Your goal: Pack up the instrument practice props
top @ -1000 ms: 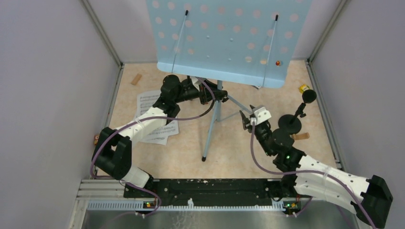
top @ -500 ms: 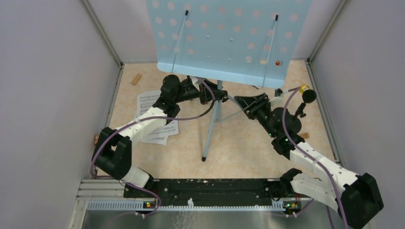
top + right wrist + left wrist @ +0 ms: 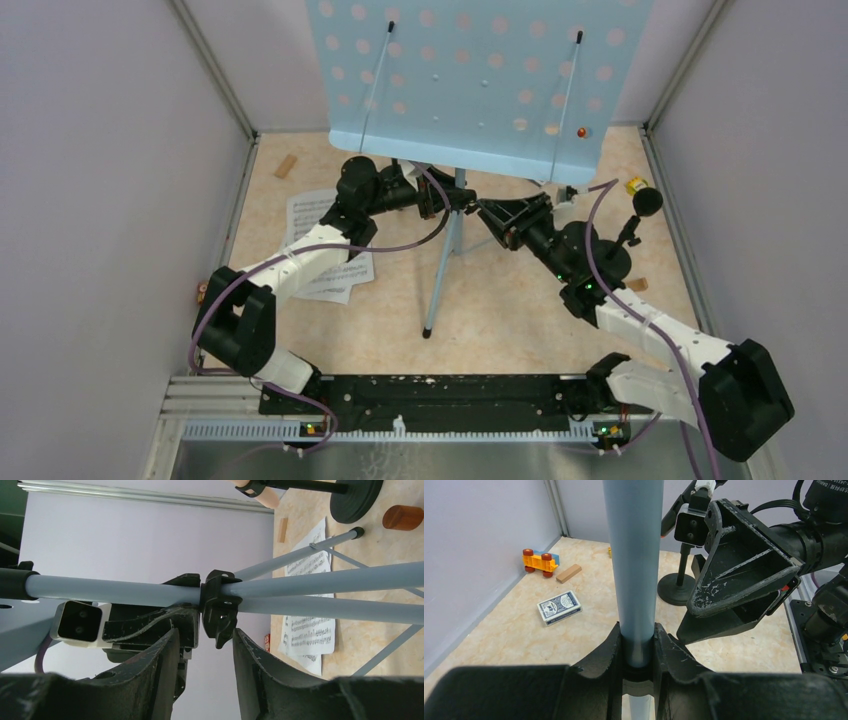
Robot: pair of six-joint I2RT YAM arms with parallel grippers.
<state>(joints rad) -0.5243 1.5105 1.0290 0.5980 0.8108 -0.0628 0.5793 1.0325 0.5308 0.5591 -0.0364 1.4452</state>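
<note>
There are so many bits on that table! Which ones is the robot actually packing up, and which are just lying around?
For the job:
light-blue music rack
its grey pole
sheet-music pages
black microphone
round-based mic holder

Just lying about:
card box
coloured toy truck
wooden block
small yellow block

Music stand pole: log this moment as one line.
left gripper shut on music stand pole | right gripper open, facing black clamp | music rack standing

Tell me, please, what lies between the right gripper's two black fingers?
The black plastic clamp collar on the grey metal stand pole; the right wrist view shows it, ungripped.
</note>
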